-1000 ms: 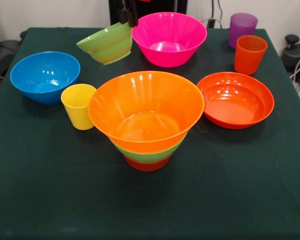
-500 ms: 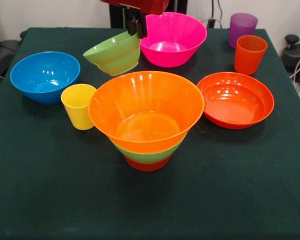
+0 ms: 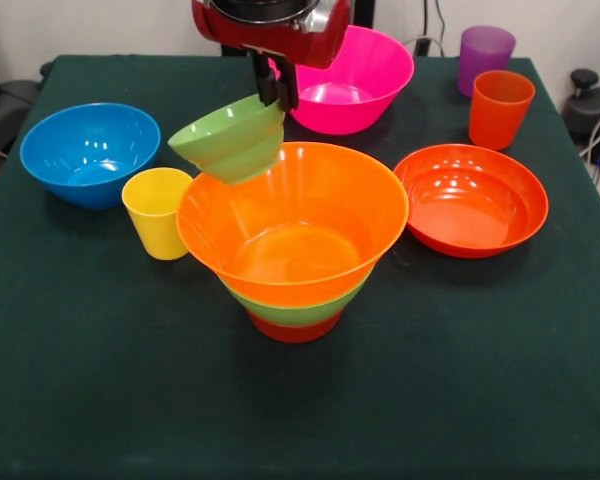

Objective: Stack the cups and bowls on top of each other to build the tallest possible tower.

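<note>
My gripper (image 3: pixel 277 88) is shut on the rim of the small ribbed green bowl (image 3: pixel 230 139), which hangs tilted in the air over the far left rim of the tower. The tower (image 3: pixel 292 235) stands mid-table: a small red-orange bowl (image 3: pixel 294 329) at the bottom, a medium green bowl (image 3: pixel 300 311) on it, and the large yellow-orange bowl (image 3: pixel 280 215) on top. A yellow cup (image 3: pixel 156 212) stands just left of the tower. An orange cup (image 3: pixel 499 108) and a purple cup (image 3: pixel 484 55) stand at the far right.
A blue bowl (image 3: pixel 88 153) sits at the left, a large pink bowl (image 3: pixel 345 78) at the far middle behind the gripper, and a shallow orange bowl (image 3: pixel 471 199) right of the tower. The dark green table (image 3: pixel 300 410) ends at the picture's bottom.
The gripper has carried the small green bowl forward and slightly right, from beside the pink bowl to over the tower's far left rim. More of the red arm shows now.
</note>
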